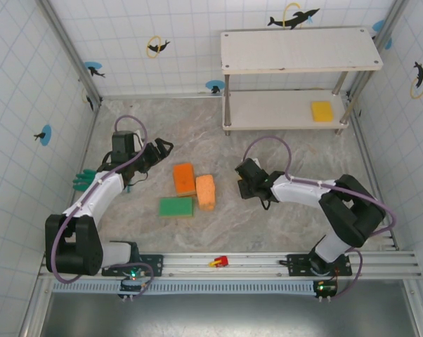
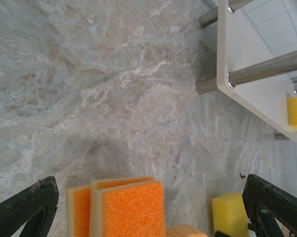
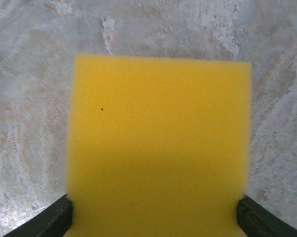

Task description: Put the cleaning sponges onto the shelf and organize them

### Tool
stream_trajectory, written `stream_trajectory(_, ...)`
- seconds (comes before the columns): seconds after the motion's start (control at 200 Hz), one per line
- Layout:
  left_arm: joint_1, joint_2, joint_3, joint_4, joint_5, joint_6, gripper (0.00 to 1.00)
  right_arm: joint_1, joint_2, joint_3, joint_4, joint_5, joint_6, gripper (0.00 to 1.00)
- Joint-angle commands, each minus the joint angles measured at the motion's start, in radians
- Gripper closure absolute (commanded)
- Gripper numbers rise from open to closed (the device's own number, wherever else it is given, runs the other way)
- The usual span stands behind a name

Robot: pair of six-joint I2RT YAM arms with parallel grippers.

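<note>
item 1, yellow sponge: lies square between the right fingers, one finger against each side edge, pinching it across its width. it is low over the bench; whether it is lifted clear cannot be told. the grip across the short span looks chosen to keep the block level for sliding onto a board.

item 2, shelf: two pale boards on grey legs, at the far right of the bench, within the right arm's side.

item 3, shelved sponge: yellow, lying flat toward the right end of the lower board. the room to its left suggests the start of a row.

items 4 to 6, orange sponge, pale orange sponge, green sponge: clustered mid-bench between the two arms, touching or nearly so, none shelved. either arm could likely reach them.

item 7, left fingers: spread wide, holding nothing, with the orange sponge lying between them in the wrist view. judged to be idle, not lining up a pick.

item 8, green glove by the left wall and small red object on the front rail: not part of the job.

progress, judged: early, with one sponge shelved and one in the grip.
</note>
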Motion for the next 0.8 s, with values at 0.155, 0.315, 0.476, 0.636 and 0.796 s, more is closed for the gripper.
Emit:
stream_trajectory(0.155, -0.001, -0.001, -0.004, 0.034, 0.029, -0.004, 0.03, -0.074, -0.092, 0.052, -0.039, 0.010, -0.085, 0.35)
stream_trajectory(0.315, -0.003, -0.004, -0.003, 0.024, 0.022, 0.005, 0.03, -0.206, -0.139, 0.090, -0.071, -0.045, -0.164, 0.36)
stream_trajectory(0.476, -0.002, -0.005, -0.020, 0.033, 0.018, 0.005, 0.03, -0.342, -0.142, 0.162, -0.092, -0.076, -0.252, 0.35)
stream_trajectory(0.636, -0.002, 0.003, -0.012, 0.033, 0.023, 0.013, 0.03, -0.456, -0.075, 0.277, -0.115, -0.086, -0.307, 0.35)
stream_trajectory(0.796, -0.002, 0.001, -0.011, 0.030, 0.026, 0.013, 0.03, -0.541, -0.003, 0.355, -0.062, -0.100, -0.340, 0.35)
